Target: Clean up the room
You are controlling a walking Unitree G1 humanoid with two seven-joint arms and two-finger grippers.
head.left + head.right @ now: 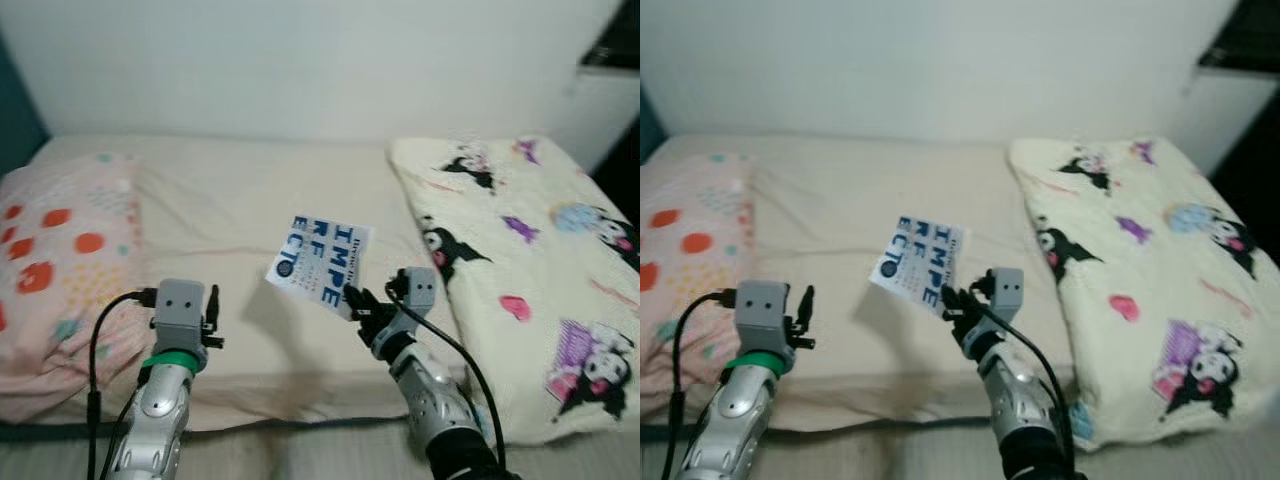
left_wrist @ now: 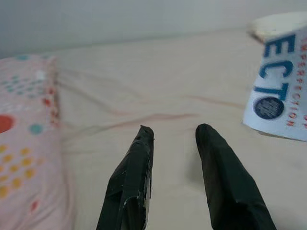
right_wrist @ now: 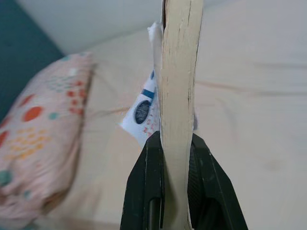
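While your right gripper (image 1: pixel 358 303) pinched the book (image 1: pixel 322 262) clear above the bed (image 1: pixel 250 200), putting it away looked undone. Left wrist view: left gripper (image 2: pixel 175 136) spread, holding nothing, over the cream sheet, dotted pillow (image 2: pixel 24 143) beside. Right wrist view: book's page edge clamped; white wall (image 3: pixel 96 19) behind.

A cream-sheeted bed (image 1: pixel 250 200) stands against a plain white wall (image 1: pixel 300 60), evenly lit.

The two head eyes look forward and down on the bed (image 1: pixel 250 210) from near its front edge, while each wrist camera looks closely along its tool across the same sheet.
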